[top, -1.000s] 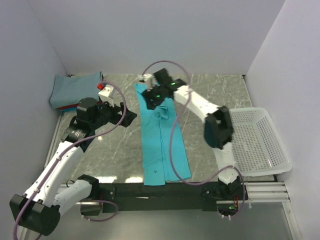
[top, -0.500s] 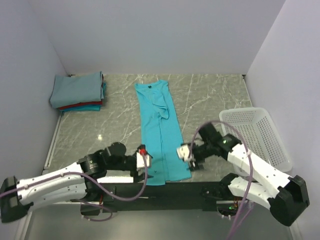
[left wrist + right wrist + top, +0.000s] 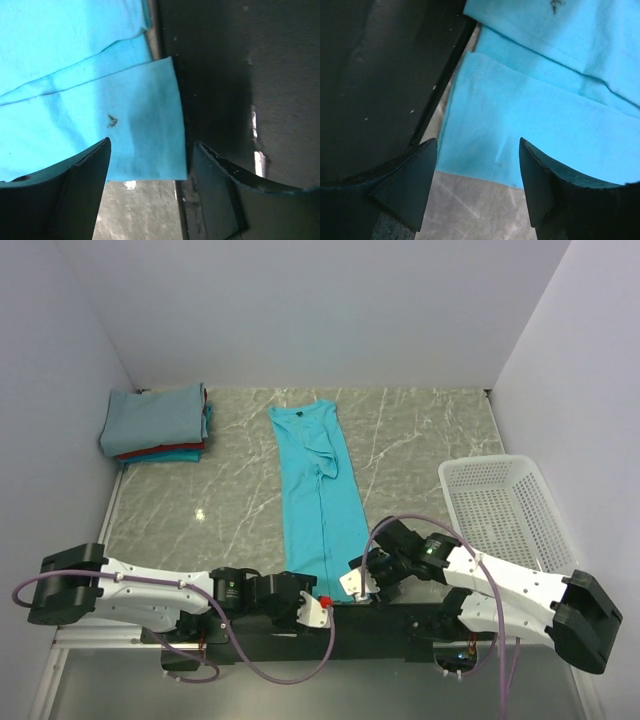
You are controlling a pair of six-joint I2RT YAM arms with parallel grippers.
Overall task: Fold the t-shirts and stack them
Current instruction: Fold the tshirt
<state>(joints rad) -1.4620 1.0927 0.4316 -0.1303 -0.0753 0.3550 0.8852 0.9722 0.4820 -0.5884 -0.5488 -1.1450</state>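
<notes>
At the near edge of the grey marble table [image 3: 420, 440], both arms are reaching down low to the bottom end of the bright turquoise cotton t-shirt [image 3: 318, 490]. The shirt is lying flat in the middle of the table as a long thin strip, with its neck at the far end. The left gripper [image 3: 152, 150] is hanging over a bottom corner with its two fingers apart. Cloth is showing between them, not pinched yet. The right gripper [image 3: 477, 147] is sitting at the other side, fingers wide, holding nothing. I think they are placed like this to grab both corners together and bring the bottom up to the neck. The pile of folded grey-blue, red and teal shirts [image 3: 155, 420] is sitting in the far left corner, likely where this one is going. The white plastic mesh basket [image 3: 500, 520] is sitting on the right.
</notes>
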